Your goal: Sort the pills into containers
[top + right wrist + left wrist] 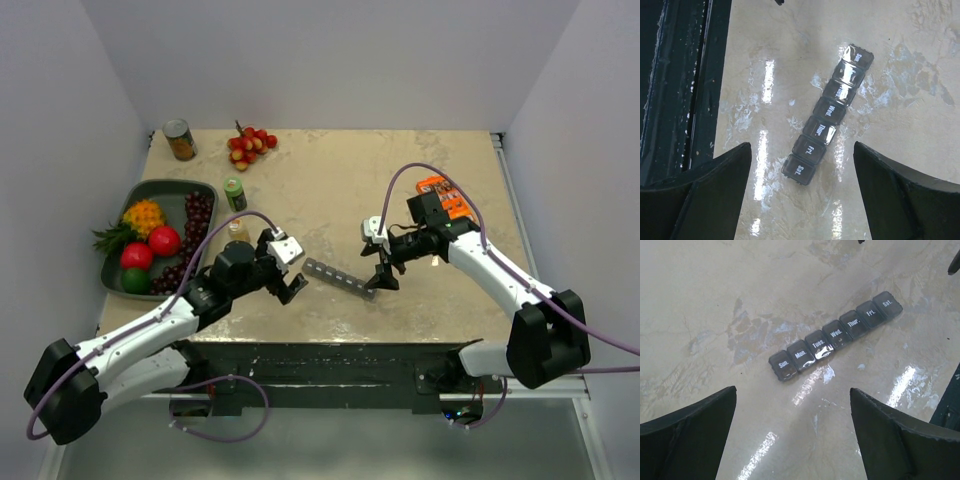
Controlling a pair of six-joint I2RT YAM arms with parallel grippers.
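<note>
The containers (340,278) are one dark-grey strip of day-labelled lidded compartments lying flat near the table's front edge, all lids down. In the left wrist view the strip (835,336) lies ahead of my left gripper (792,390), which is open and holds nothing, a short way off the Sun. end. My right gripper (802,147) is open above the Sat. end of the strip (829,112), its fingers to either side and apart from it. From above, the left gripper (293,289) and right gripper (384,277) flank the strip. The pills show as a yellowish mass in a small clear bottle (237,231) behind the left arm.
A dark tray (148,190) of fruit sits at the left. A green-capped bottle (234,193), a can (180,140) and red-yellow berries (250,146) stand further back. An orange packet (441,193) lies behind the right arm. The dark table edge (680,85) runs close by the strip.
</note>
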